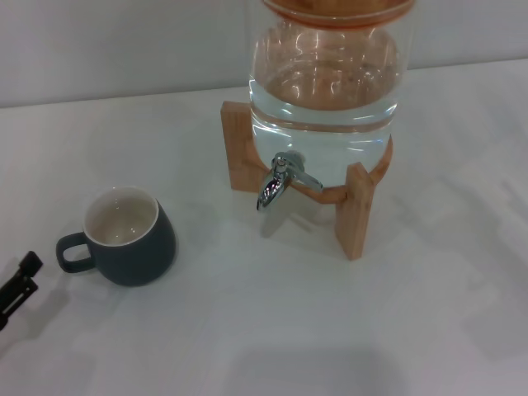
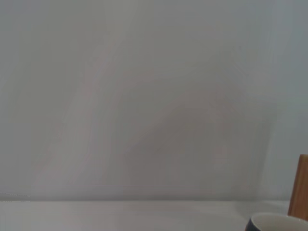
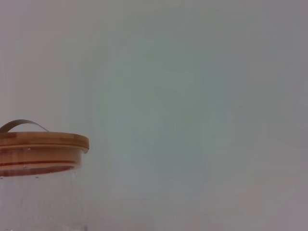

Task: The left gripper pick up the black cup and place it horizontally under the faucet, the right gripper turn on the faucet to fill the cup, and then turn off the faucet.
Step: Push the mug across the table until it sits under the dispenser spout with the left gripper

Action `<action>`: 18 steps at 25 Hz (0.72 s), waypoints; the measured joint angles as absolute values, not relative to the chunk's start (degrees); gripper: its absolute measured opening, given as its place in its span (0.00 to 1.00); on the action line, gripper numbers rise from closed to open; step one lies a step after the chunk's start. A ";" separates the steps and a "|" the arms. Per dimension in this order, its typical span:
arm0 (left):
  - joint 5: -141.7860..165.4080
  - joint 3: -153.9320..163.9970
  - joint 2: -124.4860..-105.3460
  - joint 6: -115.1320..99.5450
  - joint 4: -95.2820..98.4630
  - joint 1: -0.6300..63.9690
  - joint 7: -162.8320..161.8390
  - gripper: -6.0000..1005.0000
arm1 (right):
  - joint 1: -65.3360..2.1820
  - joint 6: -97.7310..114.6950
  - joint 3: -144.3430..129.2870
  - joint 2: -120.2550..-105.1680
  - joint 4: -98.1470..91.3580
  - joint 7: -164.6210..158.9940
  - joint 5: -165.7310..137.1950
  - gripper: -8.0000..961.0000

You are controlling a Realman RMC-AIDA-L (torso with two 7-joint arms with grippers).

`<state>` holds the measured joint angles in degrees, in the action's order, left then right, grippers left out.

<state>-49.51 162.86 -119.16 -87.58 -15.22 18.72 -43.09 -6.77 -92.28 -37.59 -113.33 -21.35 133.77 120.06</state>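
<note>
Head view showed nothing done yet: the squat charcoal-grey mug [image 1: 124,235] sat empty on the white table [image 1: 264,330], at eight o'clock from the closed chrome spigot [image 1: 279,181]. The black left gripper [image 1: 18,285] waited beside its handle, jaws' state untellable.

The black cup [image 1: 132,239], down and to the left of the faucet [image 1: 280,181], looks like glazed ceramic, matt charcoal outside and smooth cream within. The faucet is shiny chrome metal. Above it the water jar [image 1: 326,91] is clear glossy glass, resting in a pale, smooth wooden stand [image 1: 356,210] on a matt white table [image 1: 272,330].
</note>
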 joint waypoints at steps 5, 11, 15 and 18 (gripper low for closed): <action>-48.29 162.86 -119.18 -83.81 -13.49 19.23 -41.53 0.84 | -6.77 -92.14 -37.41 -113.59 -21.36 133.76 120.06 0.85; -47.12 162.86 -119.18 -79.12 -11.24 20.39 -40.16 0.84 | -7.00 -91.88 -37.58 -113.73 -21.43 133.76 120.05 0.85; -46.58 162.87 -119.18 -76.94 -10.07 21.03 -40.11 0.83 | -7.37 -91.78 -37.69 -113.75 -21.45 133.76 120.06 0.85; -46.68 162.86 -119.18 -76.46 -10.02 21.03 -40.10 0.83 | -7.69 -91.49 -37.71 -113.83 -21.45 133.76 120.06 0.85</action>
